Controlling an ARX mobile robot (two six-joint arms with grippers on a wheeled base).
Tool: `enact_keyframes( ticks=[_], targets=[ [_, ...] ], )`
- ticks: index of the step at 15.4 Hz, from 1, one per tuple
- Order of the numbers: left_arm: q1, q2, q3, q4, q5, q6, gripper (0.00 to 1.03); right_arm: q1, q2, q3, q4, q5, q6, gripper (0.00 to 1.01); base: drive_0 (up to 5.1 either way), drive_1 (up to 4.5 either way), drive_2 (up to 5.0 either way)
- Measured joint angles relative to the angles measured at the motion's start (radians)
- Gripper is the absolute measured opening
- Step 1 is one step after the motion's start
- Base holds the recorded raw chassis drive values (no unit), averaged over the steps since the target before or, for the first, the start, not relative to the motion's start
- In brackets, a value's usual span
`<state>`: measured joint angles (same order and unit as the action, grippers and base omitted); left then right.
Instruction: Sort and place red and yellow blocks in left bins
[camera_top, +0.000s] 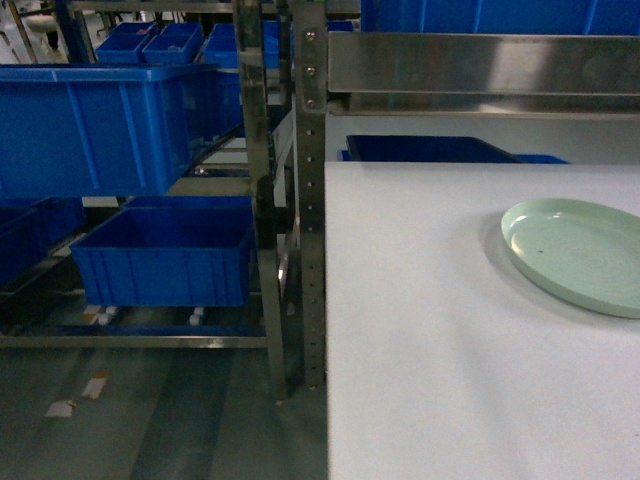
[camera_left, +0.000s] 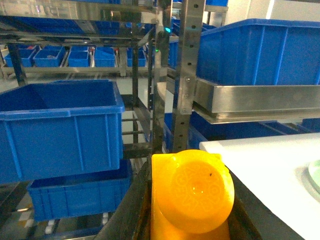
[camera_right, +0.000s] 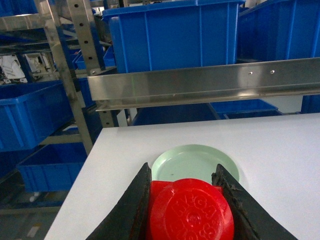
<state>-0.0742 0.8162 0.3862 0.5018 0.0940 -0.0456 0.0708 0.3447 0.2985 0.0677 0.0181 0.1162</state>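
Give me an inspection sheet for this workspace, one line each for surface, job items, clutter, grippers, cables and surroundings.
Surface: white table, bare apart from one plate.
Job's things: yellow block in the left gripper; red block in the right gripper; blue bins on the rack at left.
Clutter: pale green plate on the table's right side, nothing seen on it.
Grippers: both shut on their blocks; neither shows in the head view.
Cables: nothing seen.
Surroundings: steel shelving with more blue crates; scraps of tape or labels on the floor.
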Motion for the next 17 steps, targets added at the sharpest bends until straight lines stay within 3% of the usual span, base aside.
enact_keyframes(
  ticks=[17],
  targets=[
    [-0.001, 0.000, 0.000, -0.003, 0.000, 0.000, 0.27, 0.000, 0.000, -0.001, 0.001, 0.000, 0.000, 0.29, -5.0, 2.44, 2.4]
  ],
)
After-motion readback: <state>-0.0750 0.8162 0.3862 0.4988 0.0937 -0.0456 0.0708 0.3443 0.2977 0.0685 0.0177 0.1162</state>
